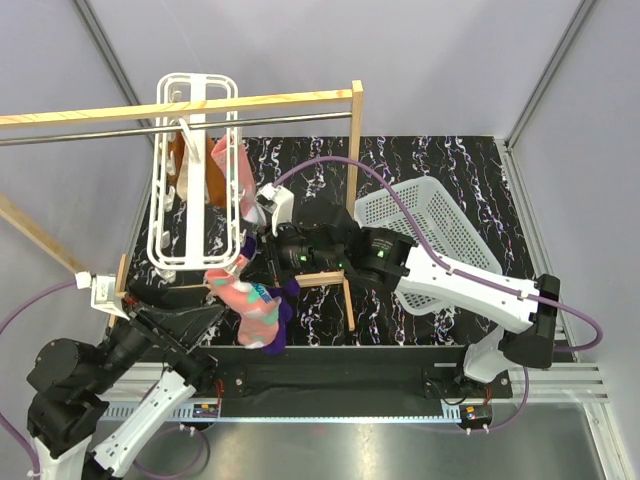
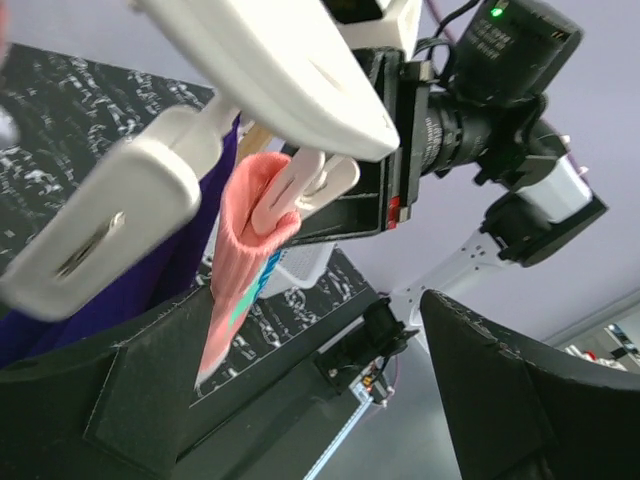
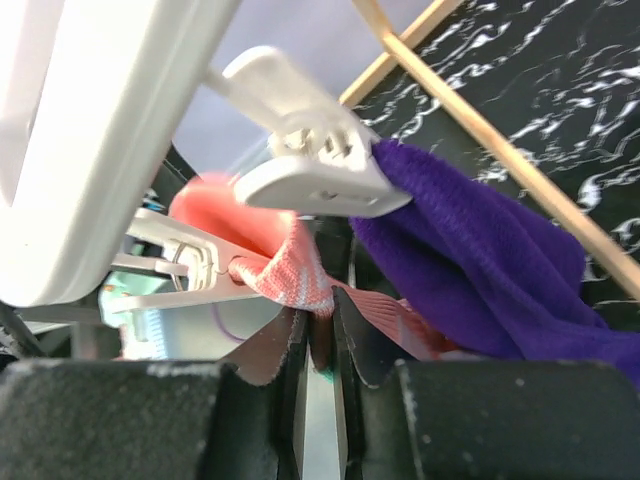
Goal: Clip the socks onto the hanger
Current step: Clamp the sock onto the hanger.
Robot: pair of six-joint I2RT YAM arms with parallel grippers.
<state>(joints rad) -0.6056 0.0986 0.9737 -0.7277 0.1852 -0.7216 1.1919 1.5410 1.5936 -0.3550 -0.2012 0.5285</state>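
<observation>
The white hanger (image 1: 190, 170) hangs from the metal rod. One coral-pink sock (image 1: 229, 172) hangs clipped at its far part. A second coral-pink sock (image 1: 251, 297) with teal patches hangs from a clip at the frame's near corner. In the right wrist view my right gripper (image 3: 318, 320) is shut on this sock's cuff (image 3: 290, 270), just beside a white clip (image 3: 190, 270) that bites the same cuff. My left gripper (image 2: 320, 330) is wide open and empty beside the clipped sock (image 2: 245, 235); in the top view it (image 1: 200, 318) sits left of the sock.
A purple sock (image 3: 480, 270) hangs from a neighbouring clip (image 3: 310, 165), right against the coral one. An orange-brown sock (image 1: 178, 165) hangs at the far left of the frame. The wooden rack (image 1: 356, 150) carries the rod. A white mesh basket (image 1: 430, 225) lies on the right.
</observation>
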